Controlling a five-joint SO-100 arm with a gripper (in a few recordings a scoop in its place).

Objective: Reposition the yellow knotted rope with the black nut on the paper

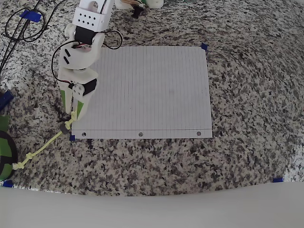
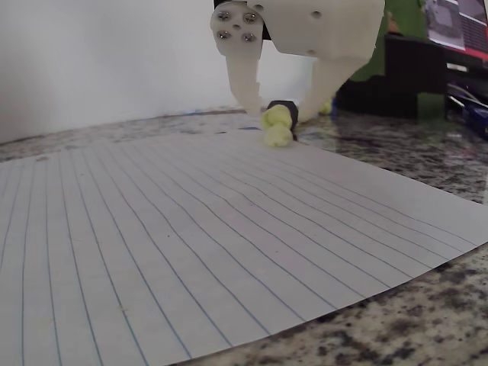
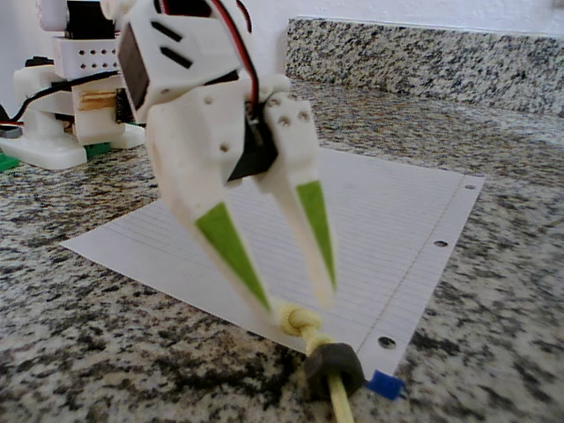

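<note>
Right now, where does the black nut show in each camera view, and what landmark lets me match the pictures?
Overhead view: the black nut lies at lower left, just off the paper corner, below the fingers.
Wrist view: the nut sits at top centre, behind the yellow knot, between the fingers.
Fixed view: the nut is at the bottom, right of centre, on the granite.
Shared landmark: the yellow knotted rope knot beside the nut, at the paper's corner.

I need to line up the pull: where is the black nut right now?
In the overhead view the nut sits on the granite counter just off the paper's lower-left corner, threaded on the yellow rope just below the pincer.
</note>
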